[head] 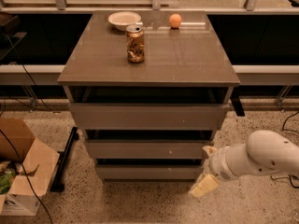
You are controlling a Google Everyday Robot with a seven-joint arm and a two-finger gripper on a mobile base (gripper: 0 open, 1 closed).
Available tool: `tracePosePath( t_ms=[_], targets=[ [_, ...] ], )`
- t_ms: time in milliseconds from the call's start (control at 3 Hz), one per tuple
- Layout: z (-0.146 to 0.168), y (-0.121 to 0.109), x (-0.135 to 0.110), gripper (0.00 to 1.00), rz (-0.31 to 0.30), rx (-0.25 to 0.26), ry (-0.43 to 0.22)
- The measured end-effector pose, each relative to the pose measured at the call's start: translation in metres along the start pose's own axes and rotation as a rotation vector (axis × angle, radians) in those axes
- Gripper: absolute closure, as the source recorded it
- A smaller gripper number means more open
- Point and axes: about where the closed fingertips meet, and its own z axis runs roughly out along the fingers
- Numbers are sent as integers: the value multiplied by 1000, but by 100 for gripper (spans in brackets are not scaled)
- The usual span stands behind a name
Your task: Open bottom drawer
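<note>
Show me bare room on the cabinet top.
The cabinet top is bare in front of the can and on the right, nearer than the orange. Its back edge is crowded: bowl, can, orange. The gripper hangs by the bottom drawer, at its right end.

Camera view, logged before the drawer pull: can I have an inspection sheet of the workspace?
Surface: brown cabinet top, holding three items.
Job's things: bottom drawer, looks shut.
Clutter: can, bowl and orange ball on the top, none near the drawer.
Grippers: gripper low at the drawer's right end, jaws apart, holding nothing.
Cables: black cable at left; another on the floor at right.
Surroundings: open cardboard box on the speckled floor, left.
</note>
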Motion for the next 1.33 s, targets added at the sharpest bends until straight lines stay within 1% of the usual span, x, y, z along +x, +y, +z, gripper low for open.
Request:
tracePosePath(
  t_ms=[333,667,1000,1333],
  targets=[
    [48,-12,16,0,30,39,10],
    [97,-27,32,0,70,52,-14],
    [157,-51,60,0,155,30,-70],
    [209,-67,92,0,251,2,-121]
  ],
)
